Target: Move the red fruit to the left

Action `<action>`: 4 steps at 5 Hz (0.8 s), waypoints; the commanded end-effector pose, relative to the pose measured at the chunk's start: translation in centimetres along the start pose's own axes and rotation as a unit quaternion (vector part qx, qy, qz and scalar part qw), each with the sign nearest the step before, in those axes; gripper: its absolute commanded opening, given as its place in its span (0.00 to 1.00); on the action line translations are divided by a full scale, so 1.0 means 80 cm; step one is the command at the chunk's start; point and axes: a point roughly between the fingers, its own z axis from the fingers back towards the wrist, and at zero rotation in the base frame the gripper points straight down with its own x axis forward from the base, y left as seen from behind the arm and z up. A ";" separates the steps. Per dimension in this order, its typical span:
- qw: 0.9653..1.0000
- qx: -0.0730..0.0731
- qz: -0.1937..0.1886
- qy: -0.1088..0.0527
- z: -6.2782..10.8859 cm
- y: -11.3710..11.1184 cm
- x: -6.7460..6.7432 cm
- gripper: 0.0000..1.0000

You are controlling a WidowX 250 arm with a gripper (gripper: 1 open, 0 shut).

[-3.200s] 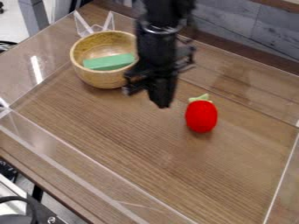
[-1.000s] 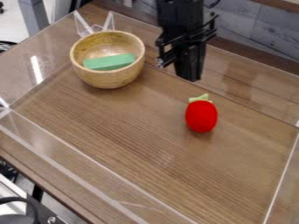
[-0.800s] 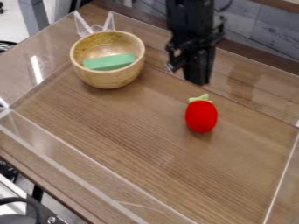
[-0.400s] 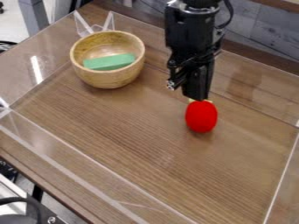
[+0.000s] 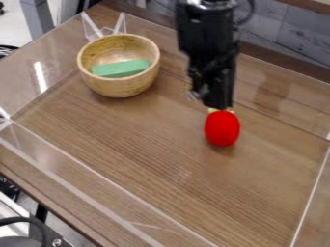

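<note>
Near the back left corner of the wooden desk (image 5: 142, 164): a round wooden bowl (image 5: 119, 66), pale inside, holding a flat green item (image 5: 119, 68) that lies across its bottom. Around the desk's edges: clear acrylic walls (image 5: 39, 145), low and see-through. Right of the bowl and well apart from it: a black robot arm (image 5: 206, 34), reaching down from the back edge, with its gripper (image 5: 217, 100) pointing straight down at the desk. Pincer closed, fingers pressed together and empty, tip just above and touching or nearly touching the top of the red fruit (image 5: 225, 127); cannot tell which. Right of the desk's middle, nearer the right edge than the left: that red fruit, small, rounded, bright red and matte, strawberry-like, resting on the wood grain, much smaller than the bowl. Green leafy top mostly hidden behind the gripper's tip.
</note>
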 end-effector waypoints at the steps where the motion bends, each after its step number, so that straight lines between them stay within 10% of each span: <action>1: 1.000 -0.014 0.012 0.000 0.015 0.000 0.004 0.00; 4: 1.000 -0.022 0.012 0.006 0.050 0.014 0.023 0.00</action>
